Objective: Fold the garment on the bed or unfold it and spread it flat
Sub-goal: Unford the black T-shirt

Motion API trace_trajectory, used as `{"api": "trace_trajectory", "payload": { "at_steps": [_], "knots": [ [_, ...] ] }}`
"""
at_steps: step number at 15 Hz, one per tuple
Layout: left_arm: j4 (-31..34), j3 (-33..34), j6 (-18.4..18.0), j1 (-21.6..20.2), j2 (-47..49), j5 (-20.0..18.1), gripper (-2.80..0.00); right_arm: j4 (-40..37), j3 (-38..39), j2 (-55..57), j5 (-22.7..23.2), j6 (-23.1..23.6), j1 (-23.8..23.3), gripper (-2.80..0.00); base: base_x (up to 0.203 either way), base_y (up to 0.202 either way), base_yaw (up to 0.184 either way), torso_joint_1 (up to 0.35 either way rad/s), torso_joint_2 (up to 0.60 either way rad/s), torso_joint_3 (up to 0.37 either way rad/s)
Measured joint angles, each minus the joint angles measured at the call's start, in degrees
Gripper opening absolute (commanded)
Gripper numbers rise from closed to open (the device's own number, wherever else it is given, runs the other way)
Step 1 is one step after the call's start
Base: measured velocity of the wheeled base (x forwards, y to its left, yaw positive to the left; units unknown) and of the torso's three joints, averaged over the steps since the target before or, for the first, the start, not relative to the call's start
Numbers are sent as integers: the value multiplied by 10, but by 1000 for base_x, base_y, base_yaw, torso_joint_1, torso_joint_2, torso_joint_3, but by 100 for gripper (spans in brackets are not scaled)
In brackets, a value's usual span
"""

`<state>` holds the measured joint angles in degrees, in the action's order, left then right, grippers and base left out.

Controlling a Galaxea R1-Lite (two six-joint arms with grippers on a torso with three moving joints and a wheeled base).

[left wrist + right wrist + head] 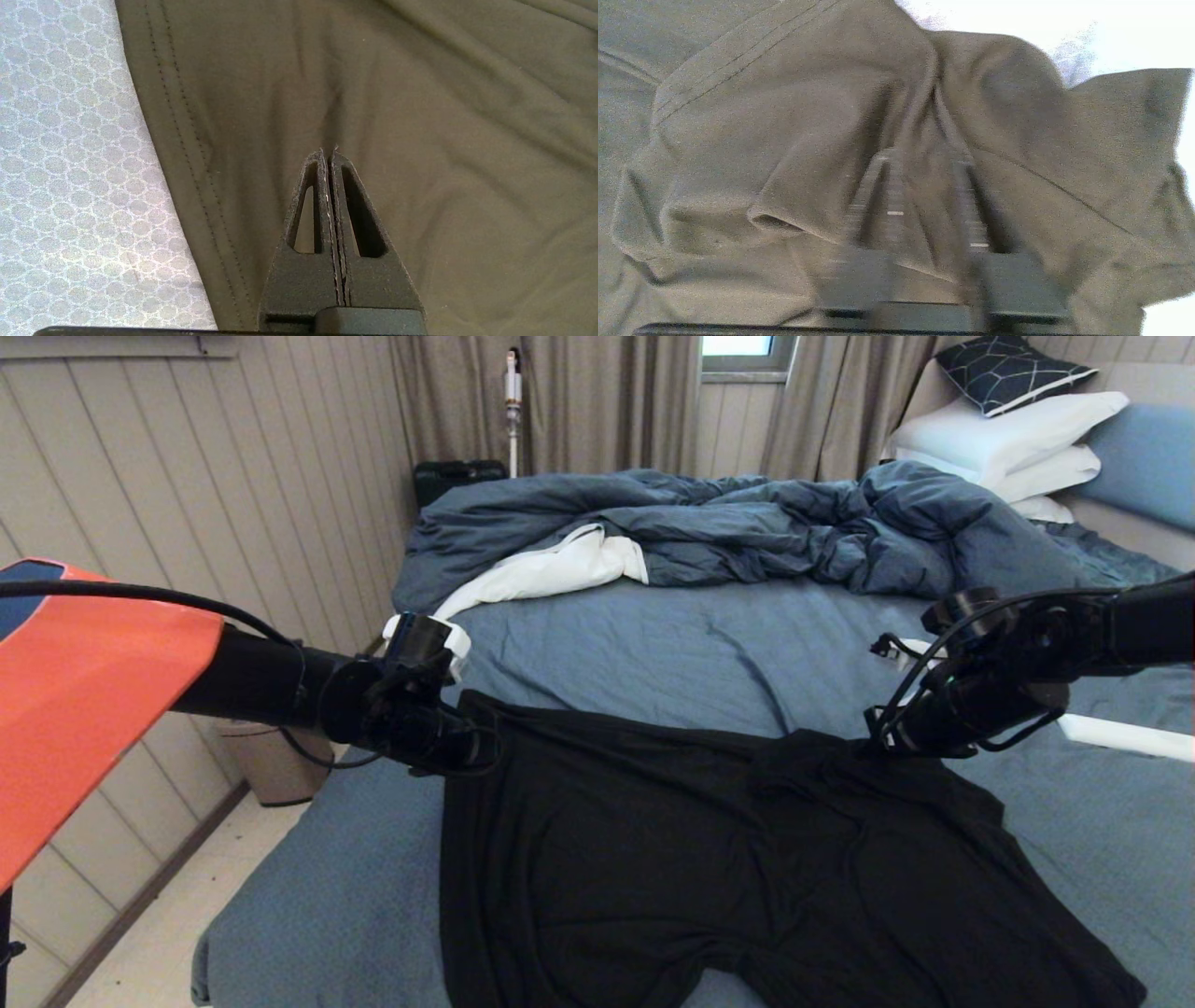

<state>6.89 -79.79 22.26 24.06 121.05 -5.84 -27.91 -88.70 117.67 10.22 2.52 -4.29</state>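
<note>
The black T-shirt (747, 877) lies spread over the near part of the bed (355, 896), plain side up, its lower part reaching the bottom edge of the head view. One broad sleeve fans out to the right, and soft creases run across the middle of the cloth.

At the shirt's far left corner sits the left gripper (471, 747). In the left wrist view its fingers (329, 196) are pressed tightly together with their tips down on the black fabric, just inside the double-stitched hem (187, 154); whether a pinch of cloth is caught between them cannot be told. The patterned blue sheet (70, 163) shows beside that hem.

At the shirt's far right edge is the right gripper (873, 742), low over a bunched fold. In the right wrist view the gripper (929, 186) has its fingers a little apart, with a ridge of rumpled cloth (924, 116) standing between them; the picture is smeared, so a firm hold cannot be confirmed.

Beyond the shirt the slate-blue sheet stretches bare, then the crumpled dark blue duvet (747, 523) with its white lining (560, 565) turned out. Farthest off, at the right, white pillows (1008, 439) are stacked with a dark patterned cushion (1013, 369) on top. A small bin (271, 765) stands on the floor by the left wall.
</note>
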Motion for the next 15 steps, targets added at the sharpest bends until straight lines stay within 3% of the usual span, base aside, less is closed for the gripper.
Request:
{"api": "trace_trajectory", "payload": {
  "at_steps": [8, 9, 15],
  "knots": [
    [1, 1, 2, 0, 0, 0, -280, 0, 3, -3, -8, 0, 0, 0, 0, 0, 0, 0, 0, 0],
    [0, 1, 2, 0, 0, 0, -280, 0, 3, 3, -8, 0, 1, -280, 0, 0, 0, 0, 0, 0],
    [0, 0, 3, 0, 2, 0, -280, 0, -3, 13, -9, -1, 9, -280, 0, 0, 0, 0, 0, 0]
  ]
}}
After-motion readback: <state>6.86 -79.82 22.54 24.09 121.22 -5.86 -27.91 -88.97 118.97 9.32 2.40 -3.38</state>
